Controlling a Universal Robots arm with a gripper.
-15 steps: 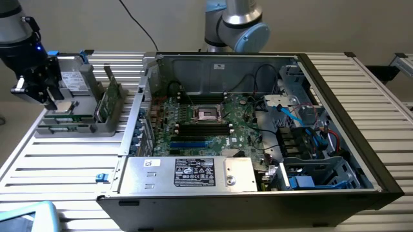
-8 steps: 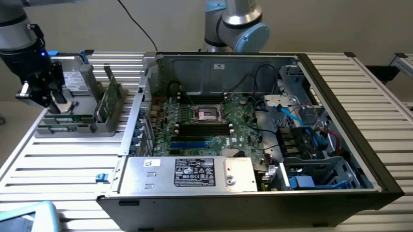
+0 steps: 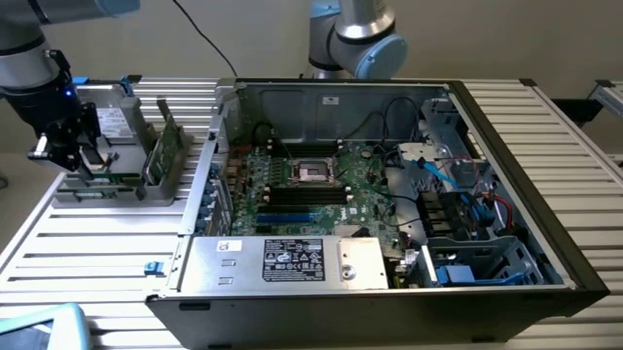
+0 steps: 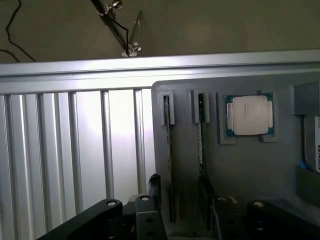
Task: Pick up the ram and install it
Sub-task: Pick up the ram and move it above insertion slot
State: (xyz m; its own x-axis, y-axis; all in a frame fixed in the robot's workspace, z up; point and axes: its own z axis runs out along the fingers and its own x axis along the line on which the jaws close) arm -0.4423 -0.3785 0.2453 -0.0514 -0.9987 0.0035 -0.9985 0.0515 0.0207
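Ram [image 4: 168, 150] stood on edge in a narrow slot of the grey holder [image 4: 250, 170], seen edge-on in the wrist view. A second stick [image 4: 201, 142] stood in the next slot, just beside it and parallel. A square silver chip [image 4: 249, 115] lay flat in its own recess on the far side of that second stick.

Gripper [image 4: 182, 220] was above the end of the two slots with its jaws part open and nothing clamped. The ram's near end ran in between the dark fingers. Could not tell whether either finger touched it.

Exterior view: gripper [image 3: 83, 164] hung low over the holder [image 3: 146, 191], at the side towards the exterior view's left. The holder sat on the slatted table [image 3: 98, 240], just beside the open case [image 3: 506, 138] and towards the exterior view's left of it. Another green board [image 3: 171, 142] stood upright in the holder on the side nearest the case, apart from the gripper.

Inside the case the motherboard [image 3: 365, 189] lay flat, with the socket [image 3: 314, 170] near its middle. The long dark slots [image 3: 306, 193] were just beside the socket, on the side towards the power supply [image 3: 282, 259]. None of the slots held a stick.

A second arm [image 3: 355, 36] stood behind the case.
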